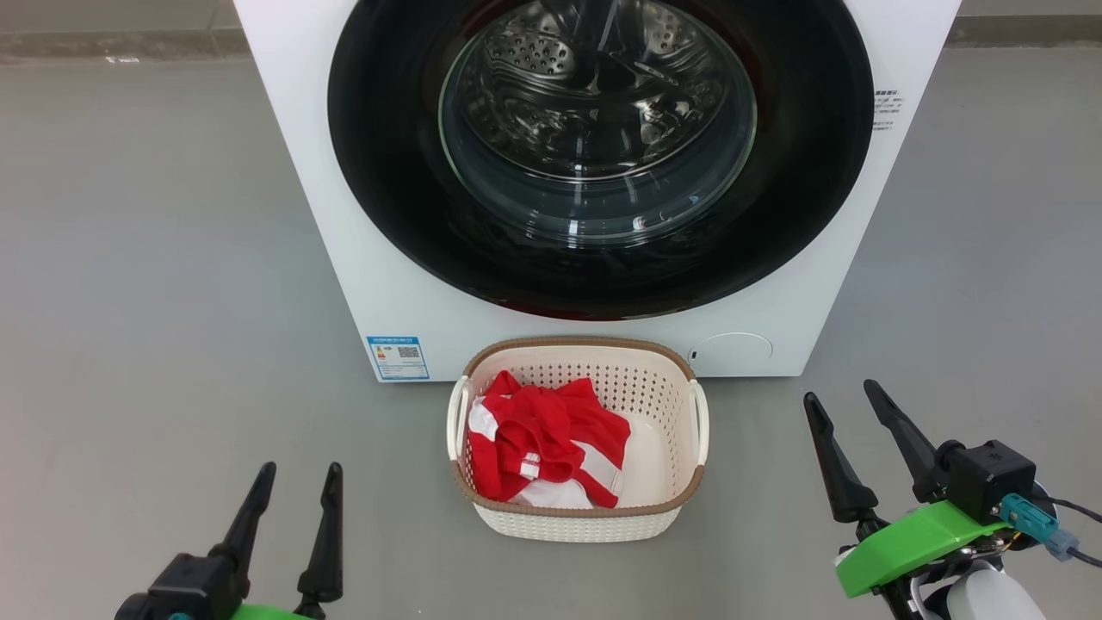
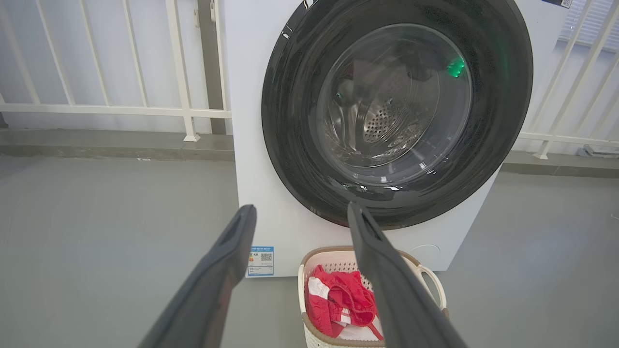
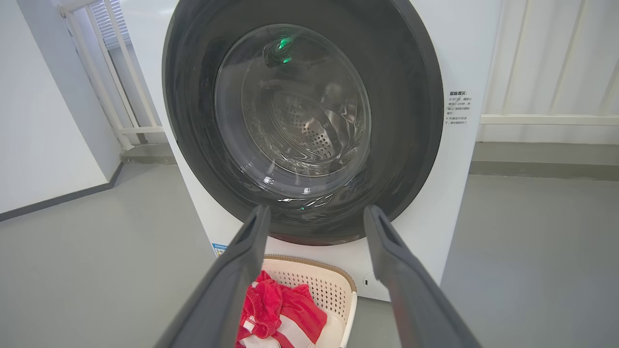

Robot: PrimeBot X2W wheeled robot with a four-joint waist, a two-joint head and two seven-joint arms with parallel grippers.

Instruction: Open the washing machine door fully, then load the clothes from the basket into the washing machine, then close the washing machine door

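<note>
door [image 1: 387,172] glossy black | clothes [image 1: 538,435] red-white | basket [image 1: 663,405] cream – brown rim

A white railing [image 2: 121,110] stands at the back. Right under the railing runs a low grey kerb [image 2: 96,145]; before it spreads smooth grey floor [image 2: 96,232]. Beside the railing rises a white wall [image 3: 43,121] with dark skirting [image 3: 58,198].

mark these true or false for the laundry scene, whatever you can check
1. The washing machine door is shut. True.
2. The clothes lie inside the drum. False: they lie in the basket.
3. The left gripper and right gripper are both open and empty. True.
4. The basket stands to the left of the washing machine. False: it stands right in front of it, below the door.
</note>
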